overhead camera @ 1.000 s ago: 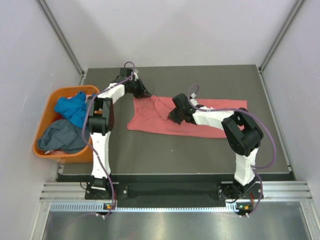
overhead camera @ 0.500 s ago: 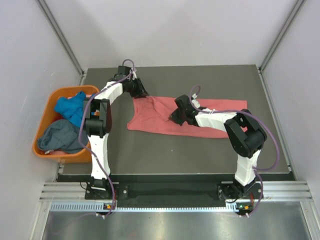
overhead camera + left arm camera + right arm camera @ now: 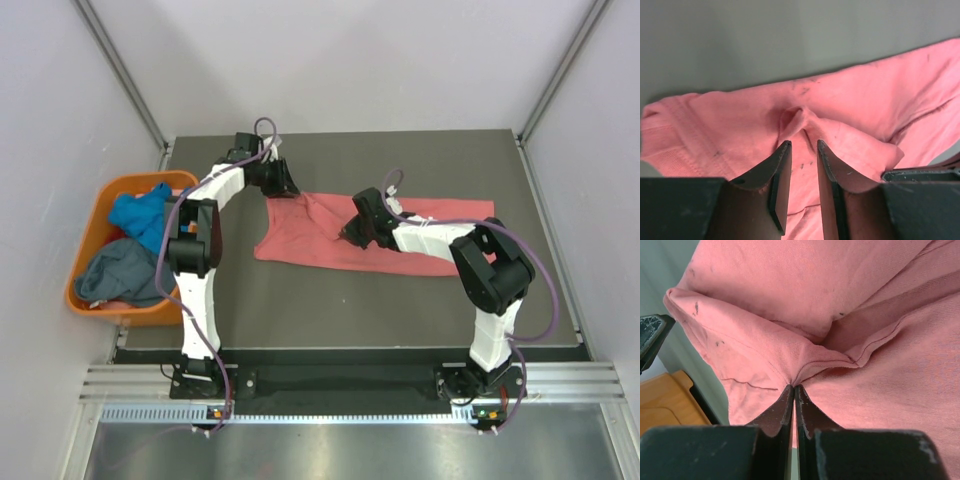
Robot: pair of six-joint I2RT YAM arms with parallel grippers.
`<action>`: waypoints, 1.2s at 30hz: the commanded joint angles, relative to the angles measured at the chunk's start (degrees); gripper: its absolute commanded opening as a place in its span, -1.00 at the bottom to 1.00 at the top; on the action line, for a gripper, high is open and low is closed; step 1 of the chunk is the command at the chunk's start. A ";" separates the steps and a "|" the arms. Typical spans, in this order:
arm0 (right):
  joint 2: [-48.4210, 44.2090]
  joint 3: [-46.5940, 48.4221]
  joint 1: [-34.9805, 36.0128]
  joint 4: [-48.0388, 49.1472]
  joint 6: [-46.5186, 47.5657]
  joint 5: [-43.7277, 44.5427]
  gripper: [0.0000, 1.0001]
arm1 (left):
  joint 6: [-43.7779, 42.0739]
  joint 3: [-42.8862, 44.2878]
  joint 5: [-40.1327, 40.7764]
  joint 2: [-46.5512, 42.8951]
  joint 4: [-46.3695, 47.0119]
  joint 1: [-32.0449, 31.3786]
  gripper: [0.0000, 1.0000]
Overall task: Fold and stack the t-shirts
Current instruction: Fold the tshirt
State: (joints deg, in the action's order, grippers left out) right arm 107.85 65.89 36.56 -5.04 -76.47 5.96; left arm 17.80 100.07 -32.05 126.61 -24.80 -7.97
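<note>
The salmon-pink t-shirt [image 3: 420, 240] lies spread across the middle of the table, rumpled at its left end. My left gripper [image 3: 284, 190] sits low on the shirt's far left corner. In the left wrist view its jaws [image 3: 802, 143] stand a narrow gap apart over the pink cloth [image 3: 865, 100], with a small pucker just beyond the tips. My right gripper [image 3: 350, 233] is shut on a raised fold of the shirt; the right wrist view [image 3: 794, 386] shows cloth [image 3: 790, 280] pinched between the tips. The bright blue t-shirt [image 3: 142, 215] and the slate grey-blue t-shirt [image 3: 120, 275] lie bunched in the tub.
The orange plastic tub [image 3: 93, 222] stands on the table at its left edge, beside the left arm. The dark table [image 3: 400, 310] is bounded by a metal frame and white walls at left, right and back. The two grippers are about a hand's width apart.
The right gripper has barely moved, with the fold still pinched. The left arm has edged a little toward the far side; its gripper stays at the shirt corner.
</note>
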 commanded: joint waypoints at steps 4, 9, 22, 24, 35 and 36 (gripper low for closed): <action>-2.47 1.00 -0.78 2.93 1.14 -0.24 -1.00 | -4.27 2.67 -3.11 1.45 1.34 -0.03 -0.36; -2.56 1.00 -0.96 2.67 1.41 0.02 -1.00 | -6.02 2.50 -1.70 2.06 0.36 -0.12 -0.33; -2.21 1.44 -1.05 2.66 1.94 -0.16 -1.00 | -4.09 3.11 -4.68 4.35 2.30 -0.12 -0.62; -2.47 1.35 -1.14 2.66 2.11 -0.16 -1.00 | -3.31 3.55 -4.95 4.44 2.21 -0.12 -0.82; -4.49 0.73 -2.63 2.58 4.30 -1.74 -1.00 | 3.47 3.46 2.61 -3.82 -2.97 -0.12 -1.00; -4.67 0.65 -2.98 2.49 4.48 -2.00 -1.00 | 3.90 3.38 2.96 -5.04 -3.50 -0.12 -1.00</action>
State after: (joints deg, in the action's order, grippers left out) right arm 106.61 65.89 34.74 -4.51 -73.60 4.62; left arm 19.57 102.02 -31.40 128.84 -26.79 -8.03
